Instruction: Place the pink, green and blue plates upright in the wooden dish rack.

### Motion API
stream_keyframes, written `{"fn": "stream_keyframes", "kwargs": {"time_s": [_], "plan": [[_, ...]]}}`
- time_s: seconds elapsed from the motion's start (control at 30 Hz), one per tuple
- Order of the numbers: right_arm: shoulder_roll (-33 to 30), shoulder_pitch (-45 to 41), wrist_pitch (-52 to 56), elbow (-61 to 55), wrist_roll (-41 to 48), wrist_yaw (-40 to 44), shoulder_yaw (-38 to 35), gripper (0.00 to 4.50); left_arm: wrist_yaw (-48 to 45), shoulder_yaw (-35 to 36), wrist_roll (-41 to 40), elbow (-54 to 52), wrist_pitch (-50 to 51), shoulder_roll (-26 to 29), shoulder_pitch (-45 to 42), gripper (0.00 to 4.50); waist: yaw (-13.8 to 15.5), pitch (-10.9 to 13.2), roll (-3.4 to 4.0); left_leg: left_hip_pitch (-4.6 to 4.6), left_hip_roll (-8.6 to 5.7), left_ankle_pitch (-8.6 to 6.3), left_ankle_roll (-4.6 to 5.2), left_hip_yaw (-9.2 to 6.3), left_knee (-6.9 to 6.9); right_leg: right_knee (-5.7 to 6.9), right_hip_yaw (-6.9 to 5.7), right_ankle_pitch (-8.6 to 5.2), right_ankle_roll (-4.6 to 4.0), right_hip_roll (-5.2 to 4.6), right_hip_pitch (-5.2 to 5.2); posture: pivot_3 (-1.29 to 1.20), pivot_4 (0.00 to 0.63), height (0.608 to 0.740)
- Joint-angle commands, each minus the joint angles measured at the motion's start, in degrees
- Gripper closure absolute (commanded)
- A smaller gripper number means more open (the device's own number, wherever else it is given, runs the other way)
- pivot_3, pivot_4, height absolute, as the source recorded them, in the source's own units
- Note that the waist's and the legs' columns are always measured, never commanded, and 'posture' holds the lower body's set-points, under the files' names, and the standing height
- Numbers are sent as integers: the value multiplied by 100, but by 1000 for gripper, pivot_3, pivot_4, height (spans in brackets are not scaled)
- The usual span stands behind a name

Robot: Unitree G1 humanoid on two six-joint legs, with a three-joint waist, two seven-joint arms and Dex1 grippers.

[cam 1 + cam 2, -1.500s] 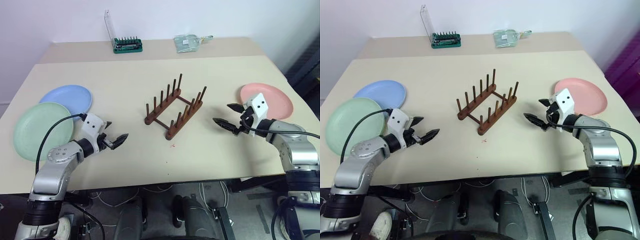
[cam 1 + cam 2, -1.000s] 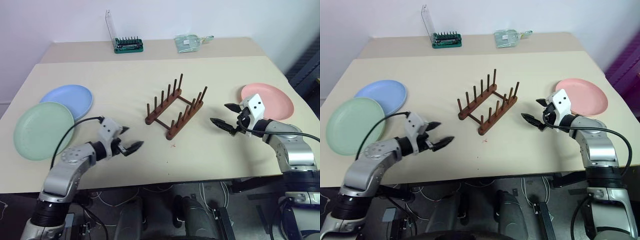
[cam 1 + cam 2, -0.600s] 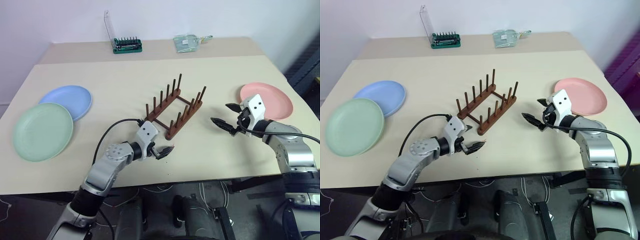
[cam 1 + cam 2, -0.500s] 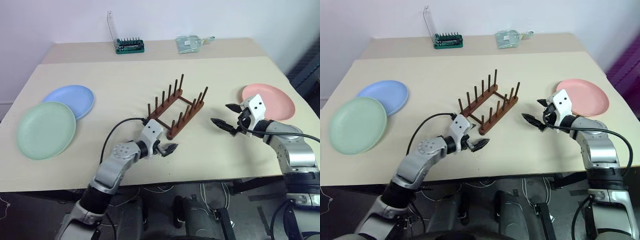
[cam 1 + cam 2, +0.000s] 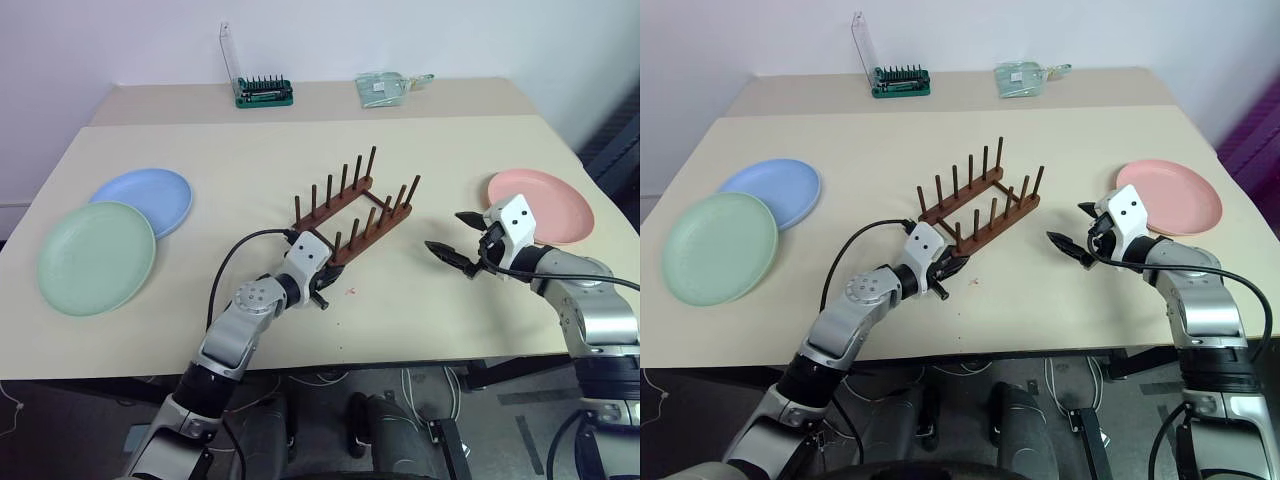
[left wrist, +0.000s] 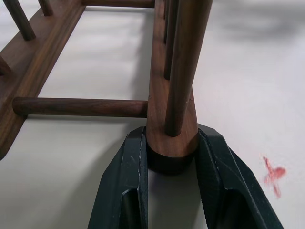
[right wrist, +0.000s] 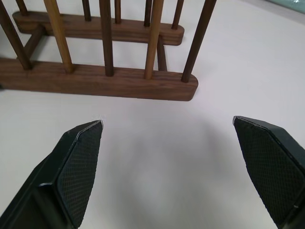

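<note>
Wooden dish rack: mid-desk, long axis running from 7 o'clock (near end) to 1 o'clock (far end); pegs upright, no plate in any slot.

Left end effector: at the rack's 7 o'clock end, fingers closed either side of the rounded tip of one base rail, touching it on both flanks; end peg rising just past the grip. Pointing along the rail, toward 1 o'clock.

Right end effector: at 3 o'clock of the rack, clear of it, jaws spread wide, nothing held, aimed toward 9 o'clock at the rack's long side.

Pink plate: flat on desk at 3 o'clock, just behind the right wrist; nearer the right arm.

Green plate: flat at 9 o'clock, well apart from the rack. Blue plate: beside it toward 1 o'clock, rim tucked under or against the green; cannot tell which.

Judgement: rack probably being steadied or turned; any plate must enter crosswise to the 7-to-1 axis.
</note>
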Motion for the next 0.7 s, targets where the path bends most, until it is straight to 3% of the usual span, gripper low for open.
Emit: {"fn": "stream_keyframes", "kwargs": {"time_s": [0.03,0.13,0.23,0.37,0.5,0.7], "plan": [[-333,178,34,-459,-48,218,-25,0,-894,-72,-24,235,-579,511,-136,3750,8,0,2,0,0,0,0,0,0,0,0,0,-1,0,-2,0,150,730],[-462,395,135,-661,24,362,-21,0,-1859,-161,-134,681,-1175,878,-547,3750,18,0,2,-10,2,-1,-1,-3,6,-1,-5,-2,-3,-1,-6,0,150,730],[-467,553,235,-809,68,340,-82,0,-2641,-279,21,1783,-1995,1008,-1292,3750,41,1,3,-21,6,-4,3,-9,22,-1,-12,-2,-3,-4,-6,0,150,730],[-457,818,271,-1019,17,240,-152,0,-3047,-295,233,3307,-2793,764,-2176,3750,31,2,1,-30,4,-13,18,-10,35,-5,-14,-1,0,-11,-4,0,150,730],[-431,1099,321,-1262,42,85,-296,0,-3534,-73,3,4197,-2874,394,-2664,3750,18,3,-1,-31,2,-24,35,-1,36,-7,-12,-2,5,-15,-5,0,150,730],[-408,1327,348,-1467,8,-83,-367,0,-3320,153,139,4551,-2954,307,-2654,667,8,4,-2,-30,0,-24,36,-2,41,-5,-12,-2,6,-10,-4,0,150,730]]}}
